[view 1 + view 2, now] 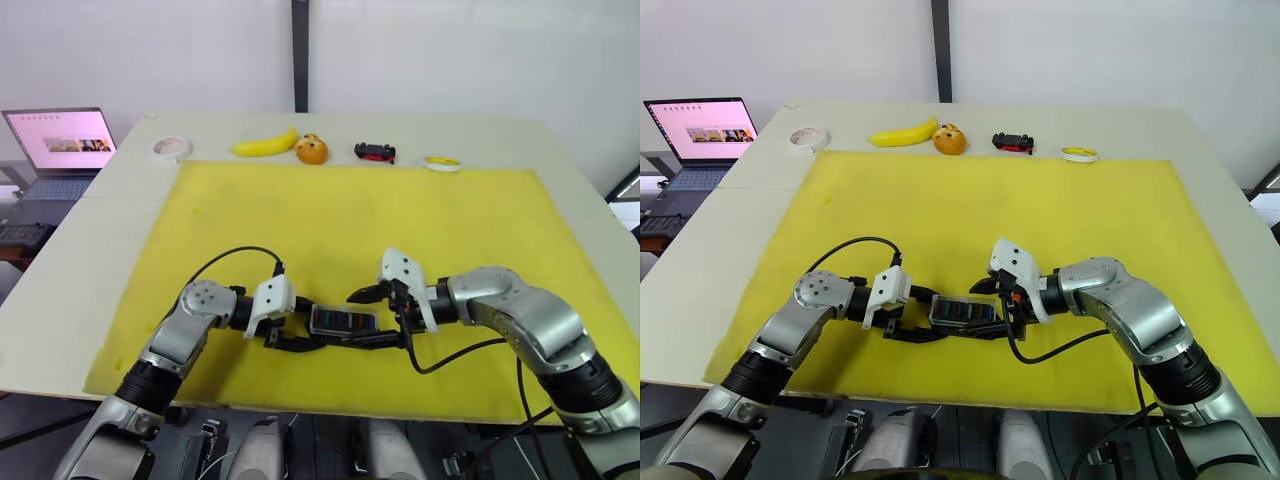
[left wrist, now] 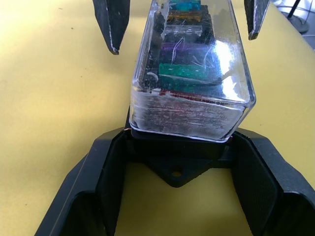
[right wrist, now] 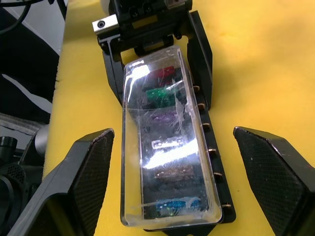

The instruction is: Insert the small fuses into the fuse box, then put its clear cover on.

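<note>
So the fuse box [image 3: 197, 123], a little black ribbed plastic block, is sitting on the squishy yellow mat [image 1: 350, 220] near the front edge of the desk [image 1: 90, 250], and I'm flanking it from both ends with my left end effector [image 1: 285, 340] and right end effector [image 1: 385, 325], the left one gripping it, the right one with fingers spread wide and not pinching anything. The clear cover [image 3: 170, 147], glossy and kinda scuffed, is sitting over it, and the small fuses [image 3: 165, 142] are showing through in a row: red, green, purple, whitish, brown, teal.

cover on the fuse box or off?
On. The clear cover sits over the fuse box, with the small fuses visible beneath it. Whether it is fully latched: cannot tell.
</note>
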